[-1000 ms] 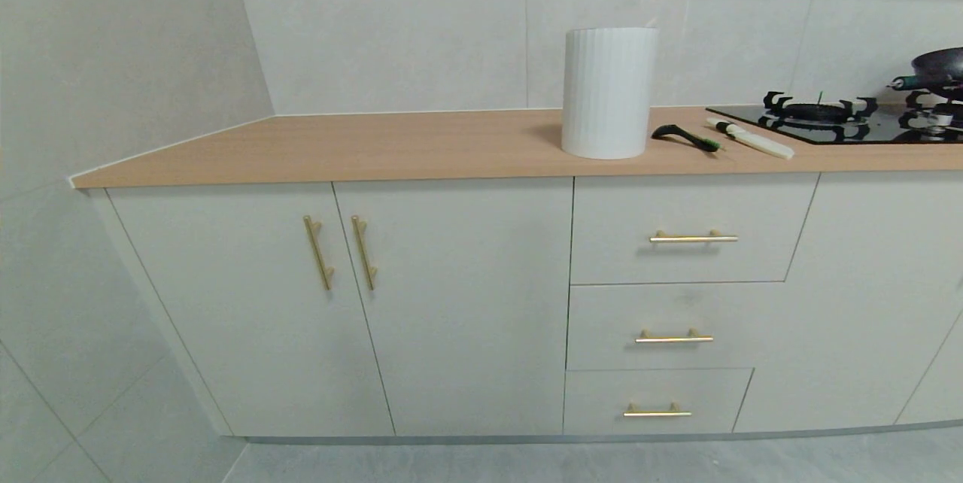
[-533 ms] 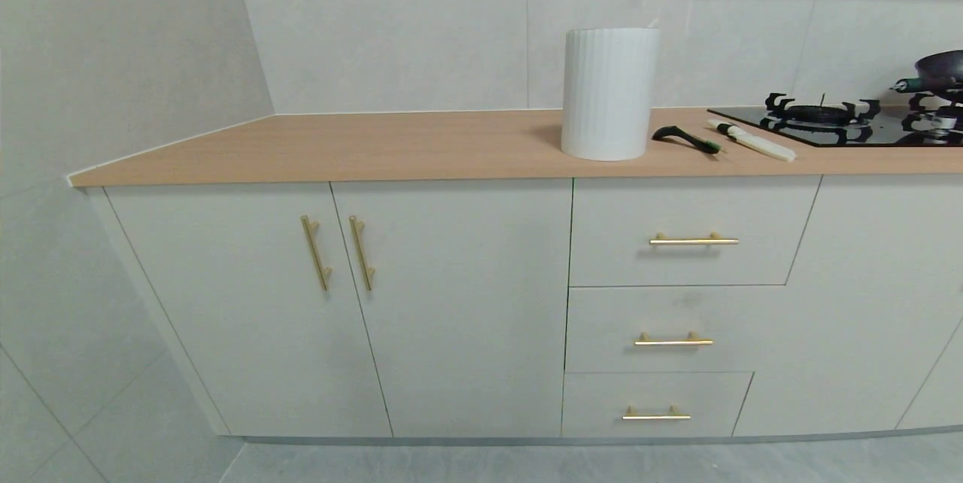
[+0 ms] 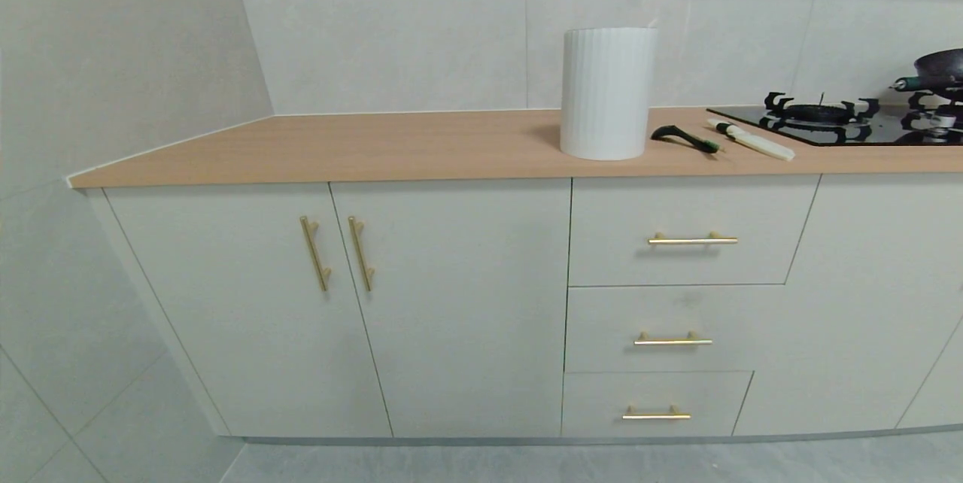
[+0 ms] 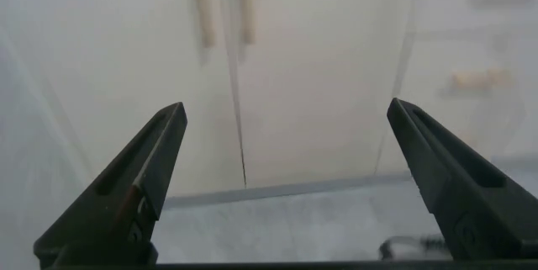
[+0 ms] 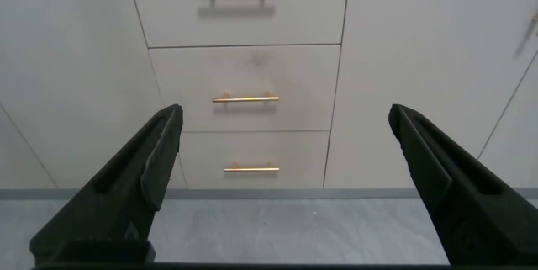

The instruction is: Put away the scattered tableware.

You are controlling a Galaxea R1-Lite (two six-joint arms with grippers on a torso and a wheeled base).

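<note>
On the wooden countertop (image 3: 361, 148) stands a tall white ribbed holder (image 3: 608, 92). To its right lie a black-and-green utensil (image 3: 685, 137) and a cream-handled utensil (image 3: 750, 138), close to the stove's edge. My left gripper (image 4: 286, 135) hangs low and open, facing the double cabinet doors (image 4: 227, 60). My right gripper (image 5: 286, 131) is open too, empty, facing the stack of drawers (image 5: 244, 93) below the counter.
A black gas hob (image 3: 843, 122) with a dark pan (image 3: 937, 69) sits at the counter's right end. Below are double doors (image 3: 338, 302) and three gold-handled drawers (image 3: 677, 242). A tiled wall closes the left side; grey floor (image 3: 527, 464) lies below.
The head view has shifted slightly; the objects on the counter have not moved.
</note>
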